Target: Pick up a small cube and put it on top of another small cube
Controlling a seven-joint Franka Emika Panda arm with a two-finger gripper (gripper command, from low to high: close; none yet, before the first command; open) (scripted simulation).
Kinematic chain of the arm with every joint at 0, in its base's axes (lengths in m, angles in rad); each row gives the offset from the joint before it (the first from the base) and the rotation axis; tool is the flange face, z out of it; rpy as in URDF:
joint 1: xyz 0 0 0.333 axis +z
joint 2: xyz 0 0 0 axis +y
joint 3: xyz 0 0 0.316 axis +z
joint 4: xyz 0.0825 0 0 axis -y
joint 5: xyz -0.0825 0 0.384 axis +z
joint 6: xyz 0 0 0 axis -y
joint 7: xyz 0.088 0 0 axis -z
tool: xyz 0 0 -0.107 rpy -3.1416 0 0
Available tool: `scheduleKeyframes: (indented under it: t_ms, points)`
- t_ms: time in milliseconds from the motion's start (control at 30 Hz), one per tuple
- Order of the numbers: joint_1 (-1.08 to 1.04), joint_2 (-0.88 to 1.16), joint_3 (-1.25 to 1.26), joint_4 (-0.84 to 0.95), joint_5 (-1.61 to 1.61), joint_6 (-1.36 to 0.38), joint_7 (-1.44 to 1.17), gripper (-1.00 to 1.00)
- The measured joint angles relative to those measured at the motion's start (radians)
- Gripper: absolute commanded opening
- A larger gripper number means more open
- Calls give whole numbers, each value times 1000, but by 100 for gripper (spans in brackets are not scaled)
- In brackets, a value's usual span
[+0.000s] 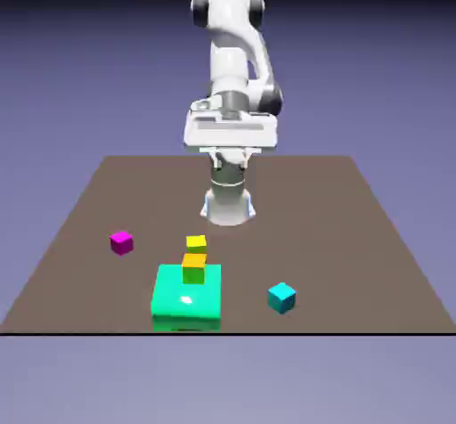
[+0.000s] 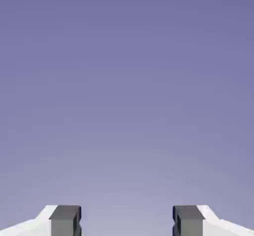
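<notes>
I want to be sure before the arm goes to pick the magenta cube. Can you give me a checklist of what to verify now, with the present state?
1. Claw open, nothing between the fingers: ok.
2. Magenta cube stands alone on the table, free to grasp: ok.
3. Cyan cube has a bare top for stacking: ok.
4. Claw is above the magenta cube: not ok, the hand view shows only backdrop.
5. Green block with its orange cube lies between the two cubes; path over it: cannot tell.
</notes>
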Motion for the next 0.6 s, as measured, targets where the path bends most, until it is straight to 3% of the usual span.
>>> scheduleKeyframes:
  t_ms: [600]
  points:
    - [-209,652,-225,489,64,-740,-132,0]
